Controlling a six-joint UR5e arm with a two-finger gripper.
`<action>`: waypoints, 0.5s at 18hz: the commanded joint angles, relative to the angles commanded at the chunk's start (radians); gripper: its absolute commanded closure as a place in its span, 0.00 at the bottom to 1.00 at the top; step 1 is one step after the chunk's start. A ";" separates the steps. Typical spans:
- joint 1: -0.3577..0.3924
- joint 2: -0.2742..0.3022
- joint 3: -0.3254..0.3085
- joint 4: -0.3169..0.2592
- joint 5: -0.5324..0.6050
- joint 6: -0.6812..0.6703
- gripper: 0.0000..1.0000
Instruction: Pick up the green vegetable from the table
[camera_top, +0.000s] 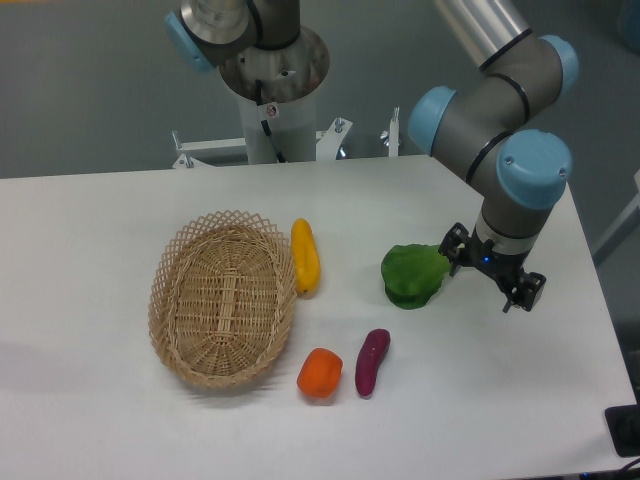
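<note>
Green vegetable (415, 275) lies on the bench (520, 380), touching the near side of our gripper (492, 277) | fingers: they are spread wide | beyond the vegetable from the fingers: yellow vegetable (305, 256), then wicker basket (222, 298) | orange piece (320, 373) and purple piece (372, 361) sit close together.

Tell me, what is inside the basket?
Nothing shows inside the basket; only its woven bottom is visible. The yellow vegetable lies just outside its right rim, on the table. The near wall hides a thin strip of the inside.
</note>
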 joint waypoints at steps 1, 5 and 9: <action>0.000 0.011 -0.029 0.011 -0.003 0.002 0.00; -0.002 0.019 -0.075 0.012 -0.011 0.002 0.00; 0.000 0.015 -0.118 0.014 -0.006 0.031 0.00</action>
